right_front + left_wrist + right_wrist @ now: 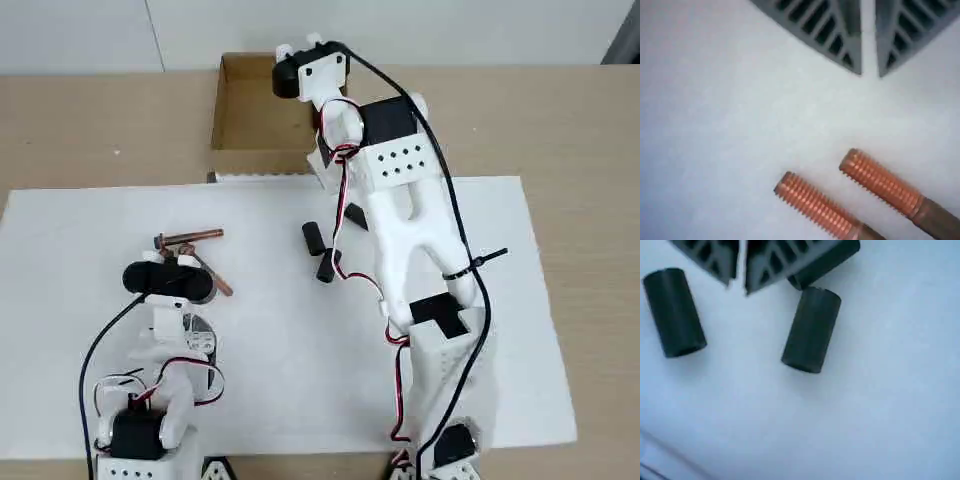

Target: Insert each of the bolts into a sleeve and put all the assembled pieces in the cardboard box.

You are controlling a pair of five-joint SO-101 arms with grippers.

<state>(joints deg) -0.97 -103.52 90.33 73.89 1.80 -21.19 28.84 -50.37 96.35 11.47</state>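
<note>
Two copper bolts (815, 205) (880, 182) lie side by side on the white sheet, threaded ends towards my left gripper (869, 72), which hangs just short of them, shut and holding nothing. From above, the bolts (190, 238) (215, 278) lie by the left arm's tip (185, 262). Black sleeves (674, 312) (811, 330) lie flat under my right gripper (737, 285), shut and bare, with a third sleeve (832, 257) partly behind its fingers. Three sleeves (313, 238) (327, 266) show in the high view beside the right arm (400, 200). The cardboard box (228, 110) sits at the back.
A white paper sheet (100, 330) covers most of the wooden table (80, 130). The right arm stretches from the front edge up to the box, with its cables hanging over the sleeves. Open paper lies between the two arms.
</note>
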